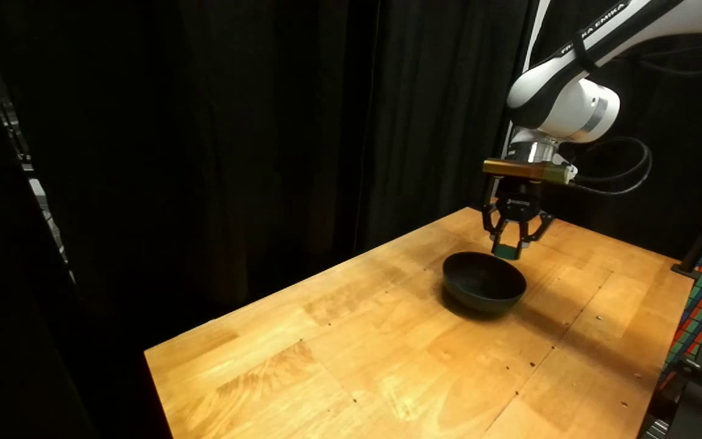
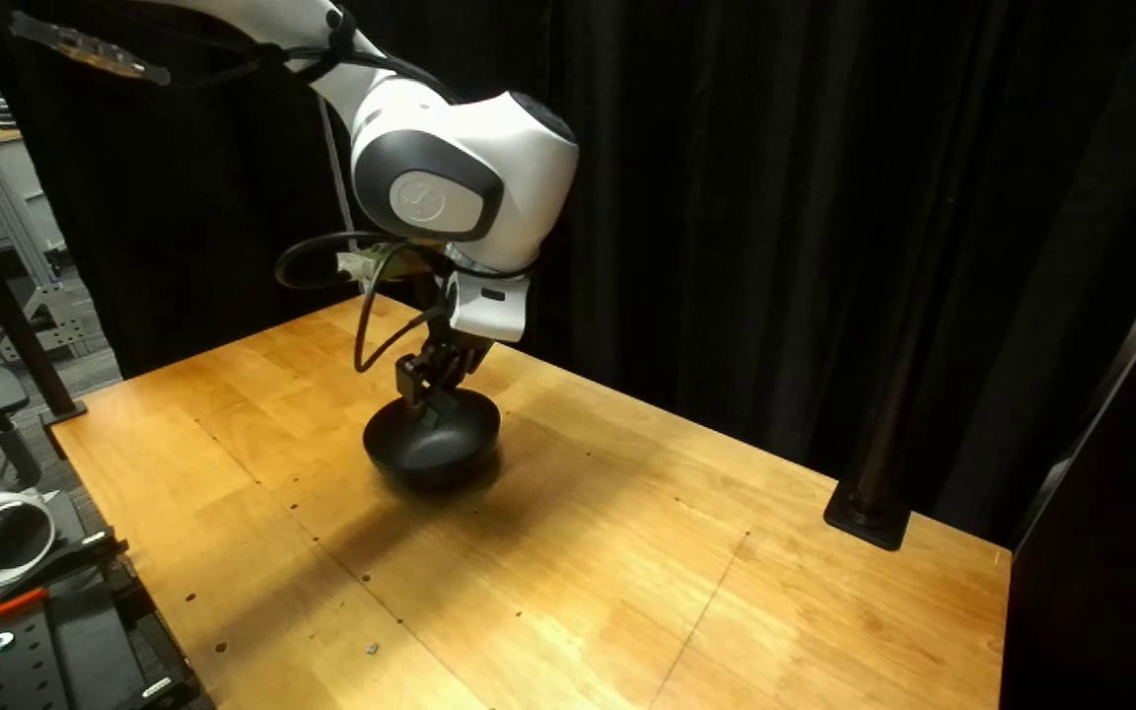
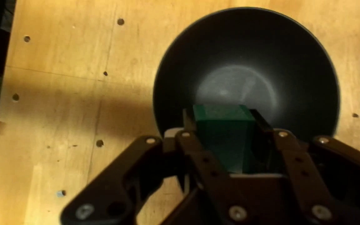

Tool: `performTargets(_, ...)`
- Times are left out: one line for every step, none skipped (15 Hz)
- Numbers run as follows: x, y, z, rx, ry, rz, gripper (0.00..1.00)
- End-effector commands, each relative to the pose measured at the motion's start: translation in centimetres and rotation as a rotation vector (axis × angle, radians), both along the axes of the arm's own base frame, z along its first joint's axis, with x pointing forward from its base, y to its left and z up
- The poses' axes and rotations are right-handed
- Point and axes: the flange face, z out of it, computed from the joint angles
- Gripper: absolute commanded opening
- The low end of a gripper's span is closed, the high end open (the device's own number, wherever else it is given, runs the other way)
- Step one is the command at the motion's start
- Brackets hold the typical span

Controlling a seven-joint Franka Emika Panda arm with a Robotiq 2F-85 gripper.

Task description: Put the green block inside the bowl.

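The bowl (image 1: 484, 291) is round, black and stands on the wooden table; it also shows in an exterior view (image 2: 433, 461) and fills the upper right of the wrist view (image 3: 245, 40). My gripper (image 1: 507, 247) is shut on the green block (image 1: 506, 252). The block sits between both fingers in the wrist view (image 3: 225, 132) and shows small and dark in an exterior view (image 2: 440, 408). The gripper points down and holds the block above the bowl's near side in the wrist view. The bowl's lower edge there is hidden by the gripper.
The wooden table (image 1: 387, 366) has small holes and seams. A small grey bit (image 2: 372, 649) lies on it, also in the wrist view (image 3: 61, 193). A black post base (image 2: 867, 515) stands at the table's edge. A dark cart (image 2: 35, 631) stands beside the table. Black curtains hang behind.
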Motion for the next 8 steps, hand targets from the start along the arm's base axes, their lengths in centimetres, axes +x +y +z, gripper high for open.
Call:
performTargets(-2.1,0.9,0.0,0.074,-0.005,0.012,0.69)
performTargets(-2.3,1.0,0.0,0.09,-0.006,0.013,0.74)
performTargets(-2.3,0.9,0.6,0.106,-0.028,0.005,0.84)
performTargets(-2.2,0.9,1.6,0.12,-0.051,0.003,0.91)
performTargets(-1.9,0.9,3.4,0.145,-0.093,0.001,0.99)
performTargets(-1.7,1.0,4.7,0.16,-0.119,0.005,1.0)
performTargets(-1.5,1.2,6.2,0.176,-0.155,0.01,1.0)
performTargets(-1.4,1.5,7.8,0.193,-0.186,0.021,1.0)
